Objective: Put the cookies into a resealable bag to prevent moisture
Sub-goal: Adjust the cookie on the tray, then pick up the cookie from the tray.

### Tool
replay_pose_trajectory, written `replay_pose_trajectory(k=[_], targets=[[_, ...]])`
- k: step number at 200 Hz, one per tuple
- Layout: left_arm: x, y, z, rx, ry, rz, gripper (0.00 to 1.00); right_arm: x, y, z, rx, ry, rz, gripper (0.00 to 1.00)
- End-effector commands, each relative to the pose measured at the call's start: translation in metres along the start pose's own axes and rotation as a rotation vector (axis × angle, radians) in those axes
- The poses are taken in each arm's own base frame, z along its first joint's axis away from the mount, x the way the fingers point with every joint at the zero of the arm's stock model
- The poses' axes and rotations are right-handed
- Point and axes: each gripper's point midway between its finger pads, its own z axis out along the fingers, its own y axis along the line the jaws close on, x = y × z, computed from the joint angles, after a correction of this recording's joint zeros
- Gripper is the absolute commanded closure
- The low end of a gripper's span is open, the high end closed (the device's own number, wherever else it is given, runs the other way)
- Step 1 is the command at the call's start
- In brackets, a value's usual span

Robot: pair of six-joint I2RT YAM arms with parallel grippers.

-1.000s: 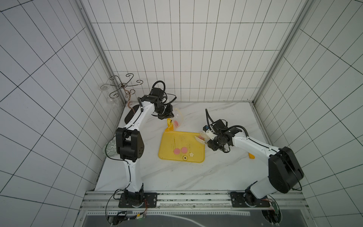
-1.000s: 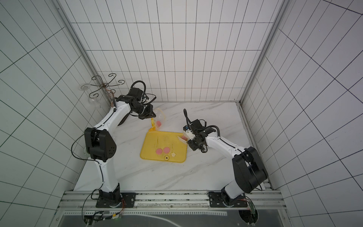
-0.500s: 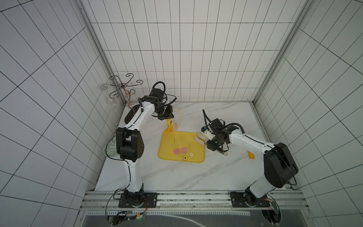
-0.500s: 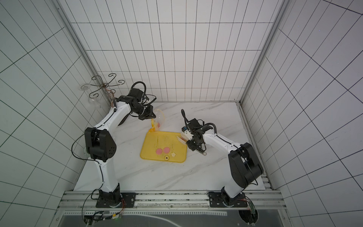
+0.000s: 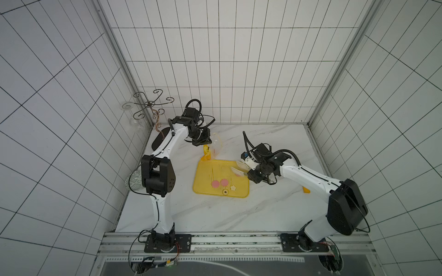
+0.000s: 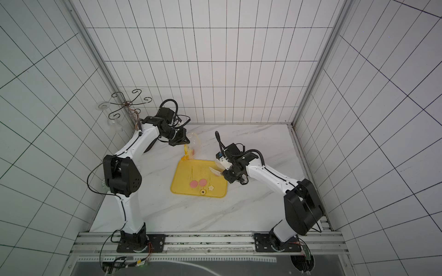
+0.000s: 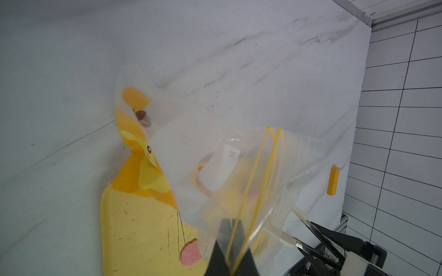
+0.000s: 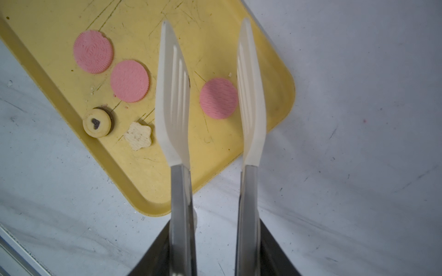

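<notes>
- Plastic resealable bag (image 7: 215, 148) hangs pinched in my left gripper (image 7: 230, 230), jaws pressed together.
- My right gripper (image 8: 206, 22), jaws spread, flanks one pink cookie (image 8: 218, 98).
- Yellow tray (image 8: 134, 28) holds five cookies (image 8: 129, 81).

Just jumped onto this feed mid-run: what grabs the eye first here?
A bright yellow tray sits mid-scene with five cookies lying on it. At its far edge the left gripper, shut, holds the clear resealable bag up. The right gripper has long white fingers standing open either side of one pink cookie.
</notes>
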Motion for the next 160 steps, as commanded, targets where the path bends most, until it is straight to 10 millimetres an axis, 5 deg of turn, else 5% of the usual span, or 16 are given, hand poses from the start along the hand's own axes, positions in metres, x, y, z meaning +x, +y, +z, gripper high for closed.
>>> replay_pose_trajectory(k=[1,160], targets=[[-0.001,0.000,-0.001,0.001,-0.002,0.012,1.00,-0.008,-0.010,-0.024,0.044,-0.042,0.002,0.48],[0.003,0.000,-0.001,-0.005,0.000,0.015,1.00,-0.002,-0.005,0.005,-0.005,0.063,-0.031,0.43]])
